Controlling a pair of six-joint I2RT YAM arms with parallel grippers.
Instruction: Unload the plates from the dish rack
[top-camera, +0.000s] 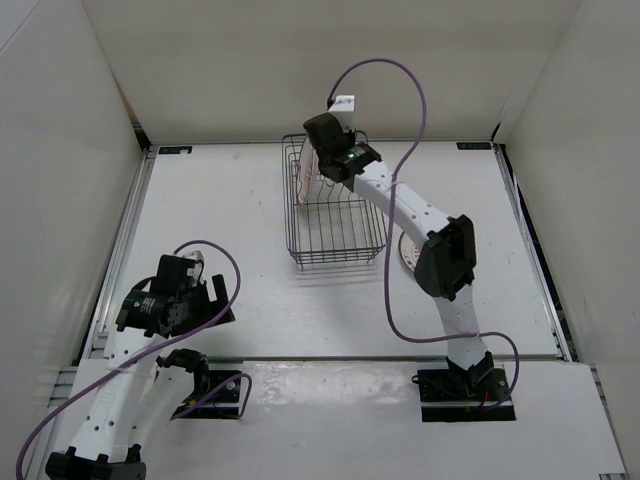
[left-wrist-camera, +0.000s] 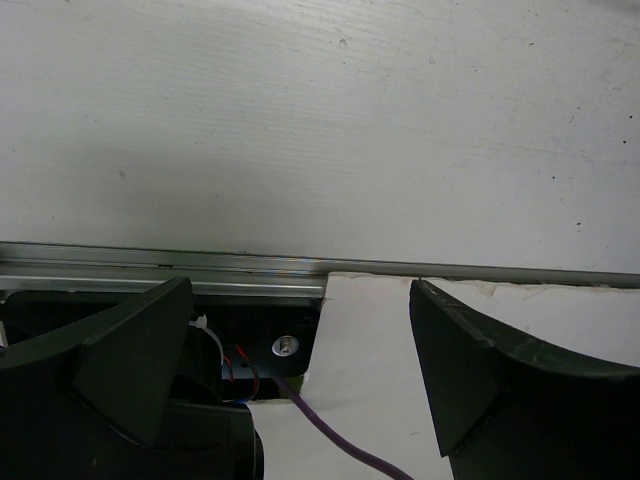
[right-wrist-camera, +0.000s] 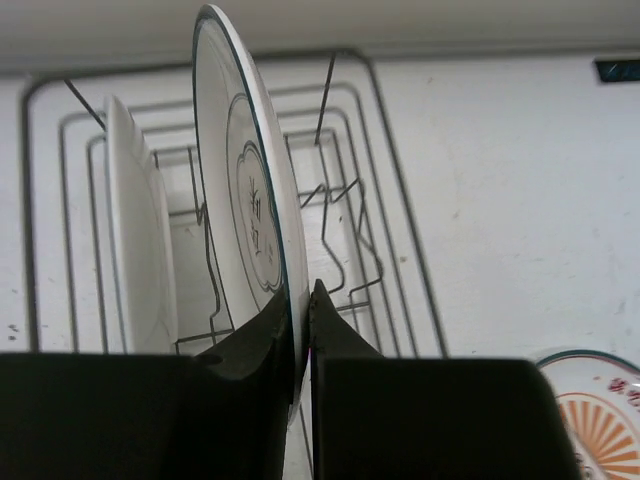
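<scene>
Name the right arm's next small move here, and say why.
Probably keep lifting straight up. The right gripper is shut on the rim of the flower-motif plate, which is being lifted out of the dish rack close beside a plain white plate. A vertical lift should clear the rack without knocking that neighbour. The orange-patterned plate already lies on the table.

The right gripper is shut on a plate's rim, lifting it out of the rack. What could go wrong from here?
1. The right gripper holds the flower plate only by its rim, so it may swing or slip as it is lifted.
2. The white plate stands close beside it in the rack; a tilted lift could knock it or catch the prongs.
3. The orange plate lies on the table nearby; setting down there may hit it.
</scene>
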